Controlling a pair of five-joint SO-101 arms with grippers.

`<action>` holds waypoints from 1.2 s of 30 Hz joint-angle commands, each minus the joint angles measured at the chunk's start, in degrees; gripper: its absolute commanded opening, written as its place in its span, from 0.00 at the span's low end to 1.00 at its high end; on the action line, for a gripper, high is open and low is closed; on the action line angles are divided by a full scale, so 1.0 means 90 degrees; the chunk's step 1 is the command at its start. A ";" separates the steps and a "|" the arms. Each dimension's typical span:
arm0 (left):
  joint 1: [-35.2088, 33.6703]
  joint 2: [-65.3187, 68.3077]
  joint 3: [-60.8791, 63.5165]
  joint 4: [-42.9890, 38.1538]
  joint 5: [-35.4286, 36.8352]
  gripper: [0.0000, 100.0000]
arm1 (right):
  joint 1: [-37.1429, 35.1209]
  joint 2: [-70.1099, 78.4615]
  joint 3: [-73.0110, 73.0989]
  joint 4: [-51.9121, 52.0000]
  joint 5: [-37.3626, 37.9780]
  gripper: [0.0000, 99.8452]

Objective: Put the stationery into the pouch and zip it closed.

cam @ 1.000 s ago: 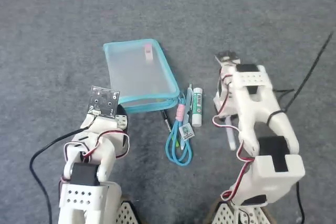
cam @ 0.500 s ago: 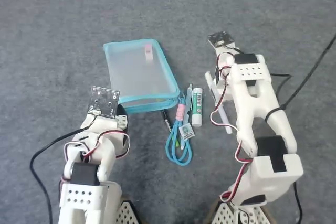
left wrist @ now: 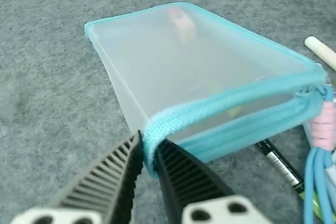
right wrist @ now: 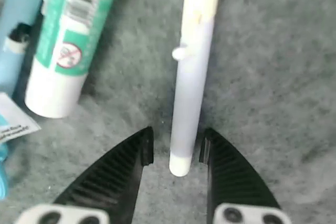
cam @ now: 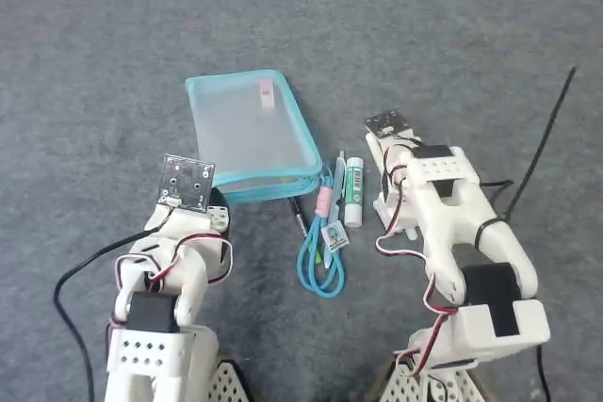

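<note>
A clear pouch (cam: 250, 129) with teal zip trim lies left of centre, its near corner held up off the table. My left gripper (left wrist: 149, 143) is shut on the teal edge at the pouch's (left wrist: 199, 61) near corner. To the right of the pouch lie a blue pen (cam: 338, 172), a green-and-white glue stick (cam: 354, 192), a thin black pen (cam: 300, 215) and a teal lanyard (cam: 320, 256) with a tag. My right gripper (right wrist: 176, 141) is open, its fingers standing either side of the end of a white pen (right wrist: 186, 77) that lies beside the glue stick (right wrist: 68, 40).
Grey carpet-like cloth (cam: 113, 63) covers the whole table. The stationery is bunched between the two arms, close to the pouch's zip side. There is open cloth behind the pouch and off to the far left and right.
The right arm turned slightly and came down over the white pen, which shifted on the cloth. The left arm and the pouch have stayed put.
</note>
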 commanded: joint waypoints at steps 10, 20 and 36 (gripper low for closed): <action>0.0020 -0.0068 -0.0210 -0.0195 -0.0010 0.01 | 0.0816 -0.1109 -0.0274 0.0991 0.0098 0.01; 0.0020 -0.0059 0.0015 -0.0674 0.0176 0.01 | -0.0972 -0.4957 -0.0410 0.3316 0.0313 0.01; 0.0020 -0.0059 0.0024 -0.0664 0.0156 0.01 | -0.2769 -0.3893 -0.1856 0.4352 0.0322 0.01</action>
